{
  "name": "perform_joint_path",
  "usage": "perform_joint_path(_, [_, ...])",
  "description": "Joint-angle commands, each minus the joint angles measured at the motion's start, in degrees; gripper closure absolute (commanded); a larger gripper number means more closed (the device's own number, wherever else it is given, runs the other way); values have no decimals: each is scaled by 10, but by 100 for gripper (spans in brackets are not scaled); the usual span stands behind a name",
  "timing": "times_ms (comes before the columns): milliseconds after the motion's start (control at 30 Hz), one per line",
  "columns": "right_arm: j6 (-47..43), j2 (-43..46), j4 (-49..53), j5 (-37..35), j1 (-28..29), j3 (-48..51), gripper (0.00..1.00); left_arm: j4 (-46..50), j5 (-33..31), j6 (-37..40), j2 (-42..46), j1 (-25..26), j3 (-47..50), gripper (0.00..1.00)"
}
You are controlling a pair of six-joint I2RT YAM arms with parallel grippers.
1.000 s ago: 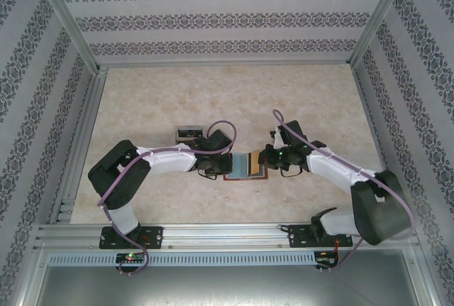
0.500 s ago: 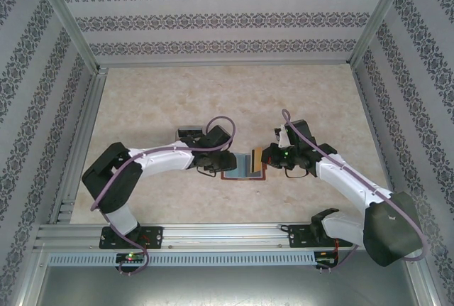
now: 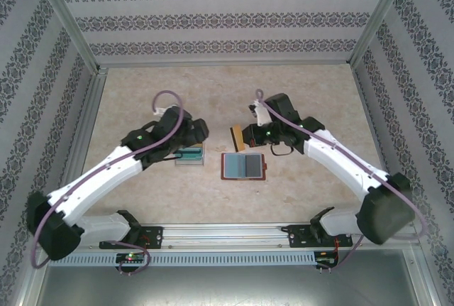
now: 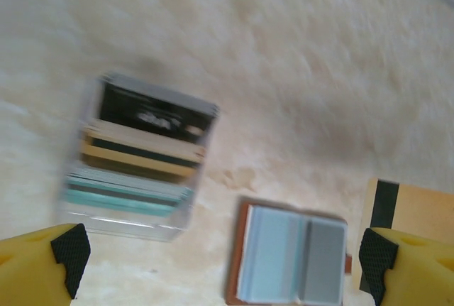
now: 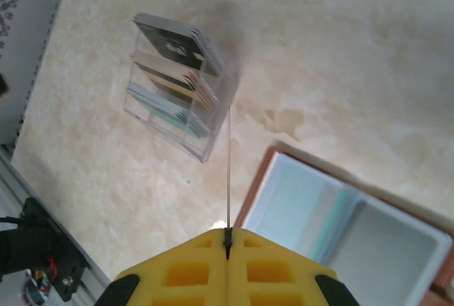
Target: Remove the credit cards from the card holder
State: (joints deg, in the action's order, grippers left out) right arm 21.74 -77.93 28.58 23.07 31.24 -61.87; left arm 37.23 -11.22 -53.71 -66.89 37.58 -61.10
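The card holder point(image 3: 245, 166) lies spread open and flat near the middle of the surface point(image 3: 213, 93). Its blue-grey inside faces up, so the pockets can be reached from above.

The right end effector point(image 5: 227, 238) hangs just beyond the holder's far edge. Both its fingers are pressed together on 1 credit card point(image 3: 237, 138), a tan one with a dark stripe. The card is held up off the surface and clear of the holder, which suggests it is already out and only needs setting down.

The left end effector point(image 4: 221, 253) is spread wide with nothing between its pads. It hovers near the clear tray point(image 3: 190, 157), which sits just left of the holder, so it is probably not needed to brace the holder right now. The tray keeps dark, tan and teal cards stacked in slots.

Inside the holder 2 pale panels show, 1 blue and 1 grey. Whether they are further cards or bare pockets I cannot tell.

The surface is a pale, marbled, matte beige. Striped patterned walls point(image 3: 227, 18) close it in on 3 sides. An aluminium frame point(image 3: 234, 231) runs along the near edge, where the arm bases are bolted.
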Motion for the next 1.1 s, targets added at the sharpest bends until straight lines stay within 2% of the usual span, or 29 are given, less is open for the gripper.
perform_joint_path(0, [-93, -43, 54, -54, 33, -64, 100, 98, -93, -25, 68, -13, 9, 1])
perform_joint_path(200, [-190, -121, 70, -95, 88, -165, 100, 154, -147, -61, 179, -22, 43, 0])
perform_joint_path(400, [-314, -191, 77, -151, 149, -243, 100, 195, -178, -78, 249, -24, 63, 0])
perform_joint_path(500, [-366, -239, 104, -154, 167, -296, 100, 213, -192, -79, 271, -25, 68, 0])
perform_joint_path(733, [-441, -341, 151, -216, 202, -402, 100, 231, -197, -76, 308, -26, 82, 0])
perform_joint_path(1067, [-493, -414, 179, -240, 213, -475, 100, 249, -190, -82, 320, -27, 84, 0])
